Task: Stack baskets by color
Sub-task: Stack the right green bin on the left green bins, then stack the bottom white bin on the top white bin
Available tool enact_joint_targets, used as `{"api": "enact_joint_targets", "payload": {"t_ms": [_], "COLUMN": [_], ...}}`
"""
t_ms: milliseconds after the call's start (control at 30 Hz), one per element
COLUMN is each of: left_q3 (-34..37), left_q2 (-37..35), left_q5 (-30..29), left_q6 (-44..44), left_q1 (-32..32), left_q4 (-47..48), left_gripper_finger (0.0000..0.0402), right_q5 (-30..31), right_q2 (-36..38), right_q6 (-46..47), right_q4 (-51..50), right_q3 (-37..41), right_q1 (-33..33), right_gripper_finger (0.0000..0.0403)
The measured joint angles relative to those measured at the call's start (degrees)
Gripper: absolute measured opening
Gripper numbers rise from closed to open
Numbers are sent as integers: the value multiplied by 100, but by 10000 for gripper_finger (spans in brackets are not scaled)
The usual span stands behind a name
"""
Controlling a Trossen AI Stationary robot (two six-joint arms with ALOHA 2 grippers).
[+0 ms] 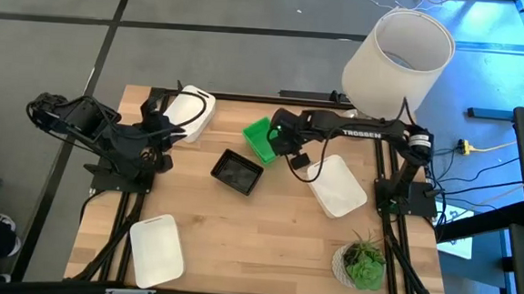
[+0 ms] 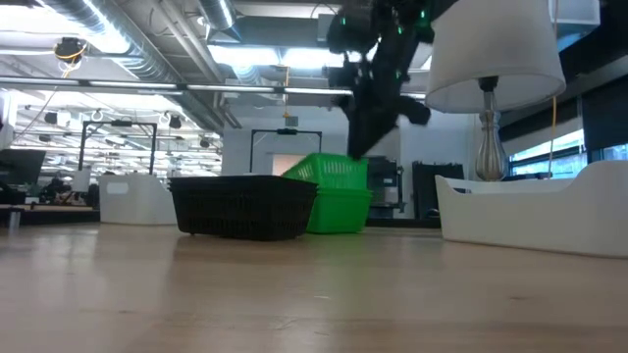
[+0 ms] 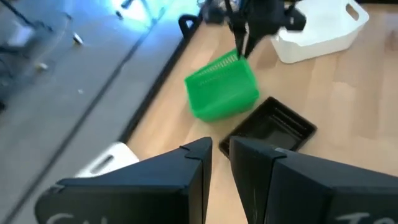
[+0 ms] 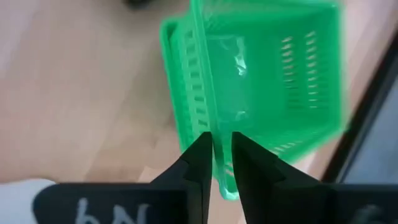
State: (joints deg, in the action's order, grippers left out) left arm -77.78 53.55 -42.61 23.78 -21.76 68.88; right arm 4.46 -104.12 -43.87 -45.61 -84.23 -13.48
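White basket [image 1: 156, 249] at worktop [image 1: 265, 247] near-left corner, another [image 1: 339, 185] by right edge. Black mesh basket [image 1: 238, 171] centre. Green baskets [image 1: 261, 140], nested, behind it; right tool [image 1: 279, 134] narrow, fingers astride the rim. Left tool [image 1: 166, 128] narrow, empty, beside far-left white basket [image 1: 189, 112].

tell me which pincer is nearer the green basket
Right. The right pincer straddles the green basket's rim. The left pincer is across the table by a white basket.

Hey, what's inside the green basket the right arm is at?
Another green basket sits nested in the outer green basket; the right gripper straddles the rim. Its floor looks bare; the outer basket's floor is covered.
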Motion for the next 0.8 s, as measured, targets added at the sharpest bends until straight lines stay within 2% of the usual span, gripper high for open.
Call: {"api": "enact_joint_targets", "payload": {"t_ms": [367, 433, 567, 700, 800], "left_q3": [2, 2, 177, 730, 1242], "left_q2": [-5, 5, 6, -24, -36], "left_q5": [2927, 3214, 3667, 3829, 4114], "left_q6": [1214, 1659, 3149, 4604, 5012], "left_q1": [-77, -197, -543, -896, -1153], "left_q4": [330, 521, 1060, 1122, 1123], "left_gripper_finger": [50, 50, 50, 50, 50], "right_q5": [-1228, -1307, -1335, -1527, -1931], "right_q2": [7, 7, 9, 2, 2], "right_q6": [638, 775, 827, 831, 942], "right_q4": [-1024, -1209, -1419, -1547, -1656], "right_q3": [-1530, -1787, -2280, -2698, -2971], "right_q1": [220, 291, 491, 633, 666], "right_gripper_finger": [62, 62, 62, 62, 62]}}
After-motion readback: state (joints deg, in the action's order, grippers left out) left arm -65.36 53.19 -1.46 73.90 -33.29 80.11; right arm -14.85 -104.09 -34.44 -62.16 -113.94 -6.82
